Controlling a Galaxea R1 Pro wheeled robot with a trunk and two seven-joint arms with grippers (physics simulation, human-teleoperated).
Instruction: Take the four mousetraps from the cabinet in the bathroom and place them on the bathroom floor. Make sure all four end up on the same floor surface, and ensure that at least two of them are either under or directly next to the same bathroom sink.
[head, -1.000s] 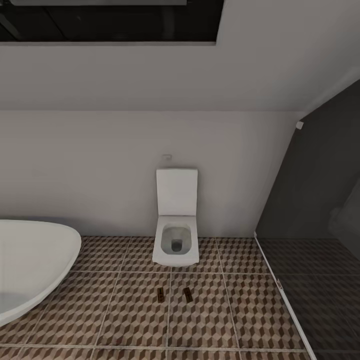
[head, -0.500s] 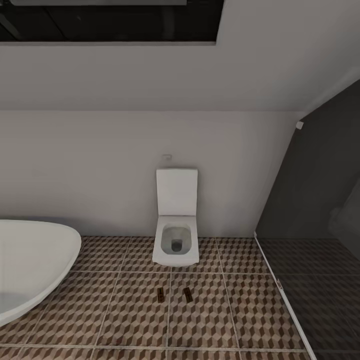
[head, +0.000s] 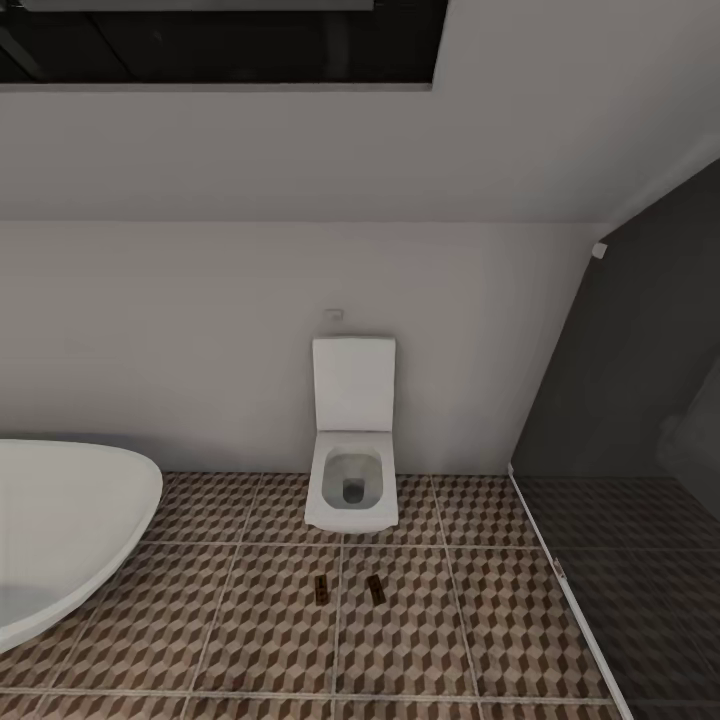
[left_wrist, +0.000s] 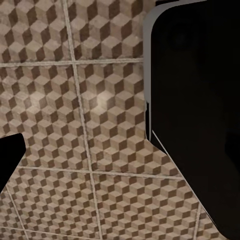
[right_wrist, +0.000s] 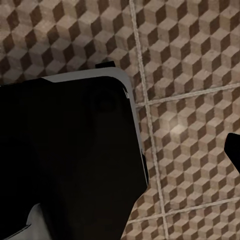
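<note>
- Two mousetraps lie flat on the bathroom floor in the lower middle of the head view: the left mousetrap and the right mousetrap.
- Each is a small brown board with darker parts; finer detail is too small to make out.
- Their long axes run roughly up and down the frame, toward the wall and back, and the two lie nearly parallel, each slightly tilted.
- They sit near each other without touching, on either side of a pale grout line that runs up the frame between them.
- Both lie just in front of a white toilet, which stands against the pale wall at the centre of the frame, its lid raised.
- A white bathtub curves in at the lower left, well apart from the traps.
- A dark glass partition with a white lower rail fills the right side.
- A dark recessed panel runs along the upper left.
- In the left wrist view, a black body with a grey edge hangs over the cube-patterned tiles.
- In the right wrist view, a similar black body covers the tiles.
- Whether either set of jaws is wide or narrow cannot be told, nor where the traps lie relative to them.
</note>
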